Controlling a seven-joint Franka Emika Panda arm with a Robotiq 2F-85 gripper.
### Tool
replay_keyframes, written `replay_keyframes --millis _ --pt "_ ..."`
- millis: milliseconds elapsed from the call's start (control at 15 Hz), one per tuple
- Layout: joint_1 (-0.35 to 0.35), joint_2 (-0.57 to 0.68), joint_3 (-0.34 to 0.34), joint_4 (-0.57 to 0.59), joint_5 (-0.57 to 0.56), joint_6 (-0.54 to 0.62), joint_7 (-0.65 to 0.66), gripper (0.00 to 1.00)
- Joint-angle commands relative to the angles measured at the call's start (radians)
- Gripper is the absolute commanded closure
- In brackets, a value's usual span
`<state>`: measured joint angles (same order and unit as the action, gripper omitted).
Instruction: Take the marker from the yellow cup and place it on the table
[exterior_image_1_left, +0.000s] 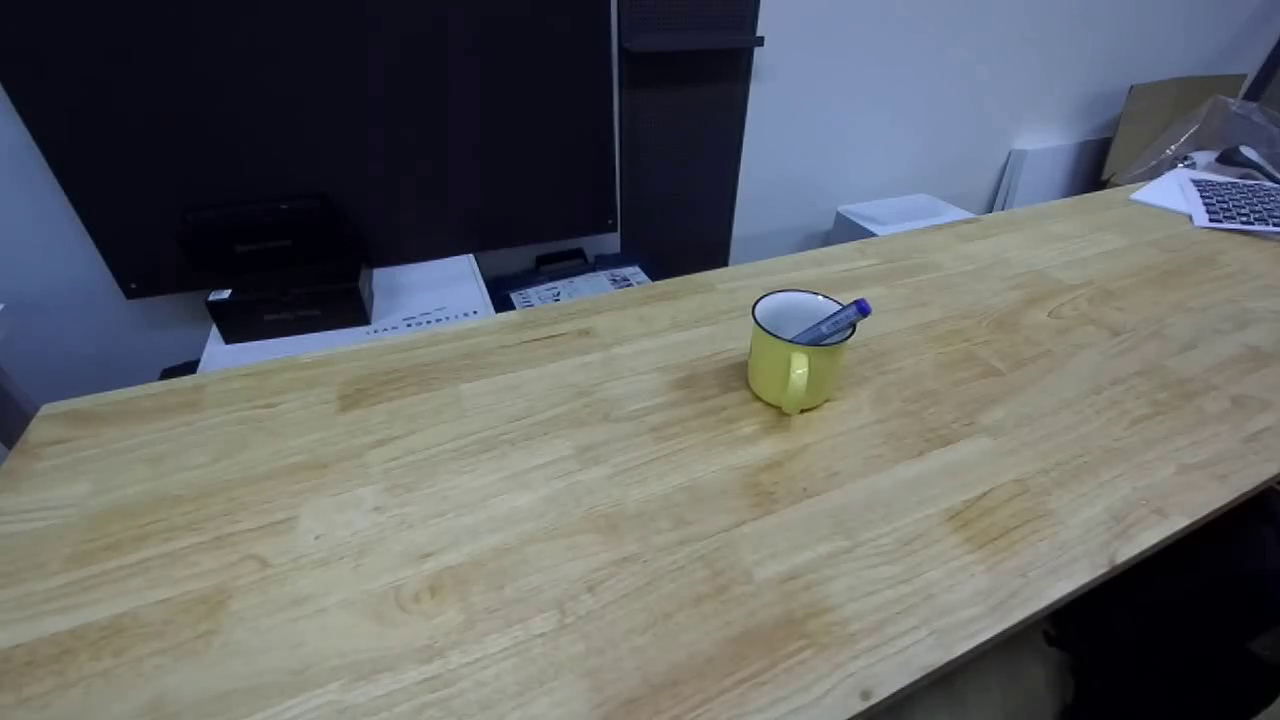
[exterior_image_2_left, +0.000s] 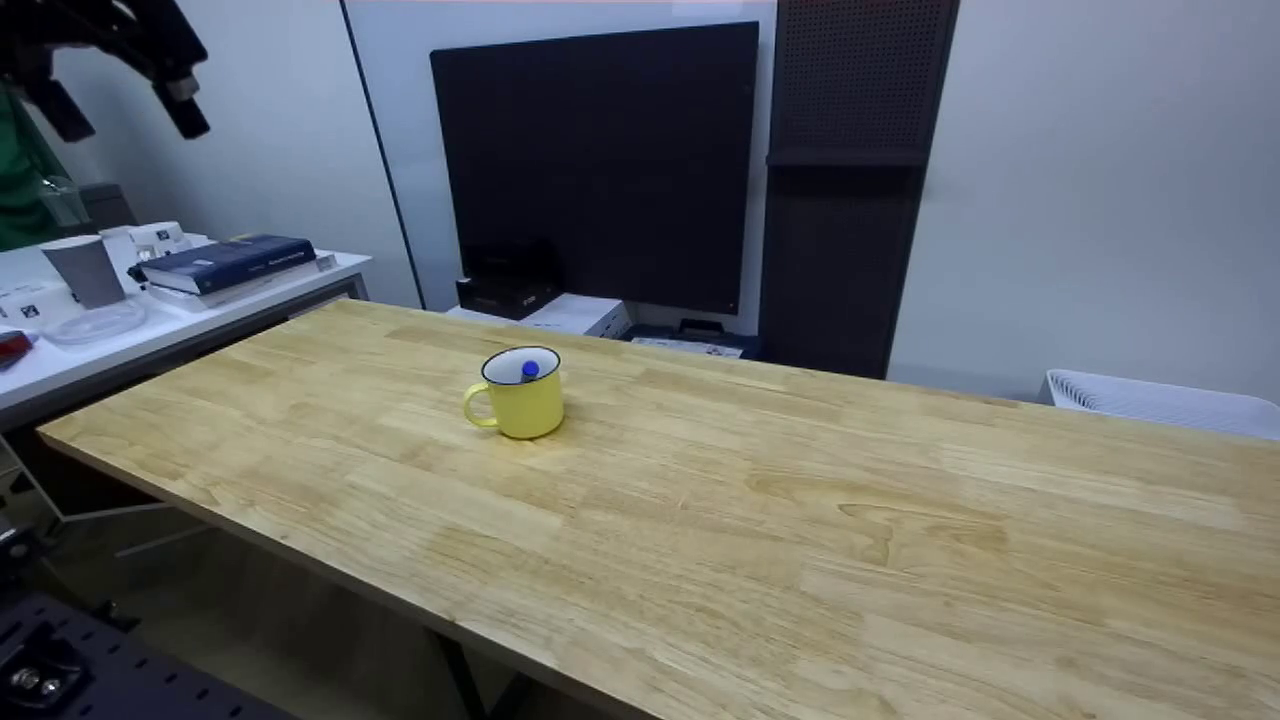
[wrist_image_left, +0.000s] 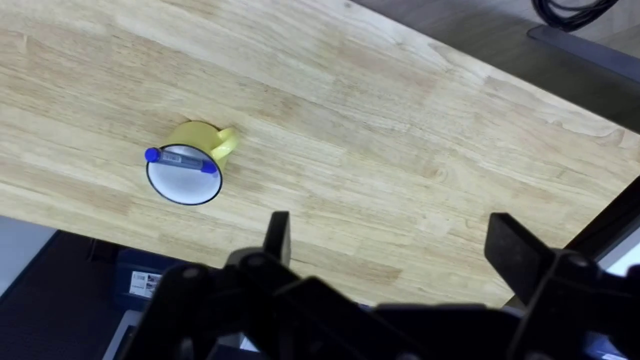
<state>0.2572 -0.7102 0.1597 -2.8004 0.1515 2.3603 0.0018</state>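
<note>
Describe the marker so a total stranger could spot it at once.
Start with the big wooden table, then find the yellow cup on it, white inside with a dark rim. The marker leans inside, one end past the rim: slim, grey, blue at both ends, unlike the round, handled cup.

Room to pass above and around the yellow cup (exterior_image_2_left: 532, 405)
The flat, open table (exterior_image_1_left: 480, 480) surrounds it; in the way stand its jutting handle (wrist_image_left: 227, 143) and the marker (wrist_image_left: 181, 160), which leans inside with one end sticking out over the side.
</note>
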Motion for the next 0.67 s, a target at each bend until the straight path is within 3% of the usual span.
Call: replay_keyframes --millis 0,200,400,600 --pt "-0.108 0.059 -0.043 0.001 -0.101 0.119 -0.039 0.00" --pt "-0.229 0.182 -0.104 0.019 -0.202 0.274 -0.078 0.00" --pt "-0.318 0.364 -0.150 0.100 -0.270 0.357 -0.106 0.00" --pt "-0.343 0.539 -0.176 0.203 -0.294 0.392 -0.131 0.00"
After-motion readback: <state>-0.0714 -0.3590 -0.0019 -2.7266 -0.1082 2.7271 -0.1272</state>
